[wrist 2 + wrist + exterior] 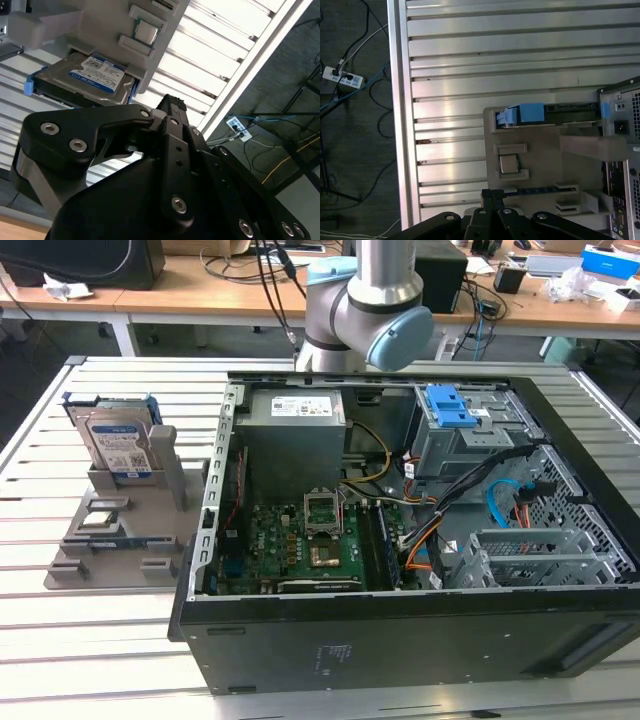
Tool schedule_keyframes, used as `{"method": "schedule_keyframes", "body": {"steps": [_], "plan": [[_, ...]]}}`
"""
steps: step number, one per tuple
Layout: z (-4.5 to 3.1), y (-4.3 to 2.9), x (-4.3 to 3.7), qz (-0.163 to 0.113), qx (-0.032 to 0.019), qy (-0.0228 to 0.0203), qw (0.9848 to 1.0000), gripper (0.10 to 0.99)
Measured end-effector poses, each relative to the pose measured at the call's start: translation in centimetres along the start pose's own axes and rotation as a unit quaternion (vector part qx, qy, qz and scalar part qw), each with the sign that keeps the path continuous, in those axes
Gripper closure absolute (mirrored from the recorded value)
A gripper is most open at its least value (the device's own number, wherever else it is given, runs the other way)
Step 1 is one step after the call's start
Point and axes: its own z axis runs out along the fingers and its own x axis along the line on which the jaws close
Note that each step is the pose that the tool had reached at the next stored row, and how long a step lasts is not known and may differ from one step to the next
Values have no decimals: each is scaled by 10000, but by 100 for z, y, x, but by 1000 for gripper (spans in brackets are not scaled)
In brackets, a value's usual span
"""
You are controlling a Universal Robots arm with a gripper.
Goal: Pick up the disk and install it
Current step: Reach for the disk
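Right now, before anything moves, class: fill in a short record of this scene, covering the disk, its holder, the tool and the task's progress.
disk: standing on edge in the grey stand, label showing
stand's place: on the slatted table, at the exterior view's left of the open computer case
tool: near the stand in the second wrist view, apart from the disk
drive bay: inside the case, blue latch on top
progress: disk not yet picked up or installed
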Motion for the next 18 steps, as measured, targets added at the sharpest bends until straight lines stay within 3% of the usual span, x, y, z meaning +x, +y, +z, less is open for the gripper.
{"method": "schedule_keyframes", "body": {"steps": [5, 6, 18], "plan": [[20, 42, -318, 0, 35, 16, 10000, 980], [20, 47, -342, 0, 41, 18, 10000, 980], [22, 56, -372, 0, 47, 18, 10000, 980]]}}
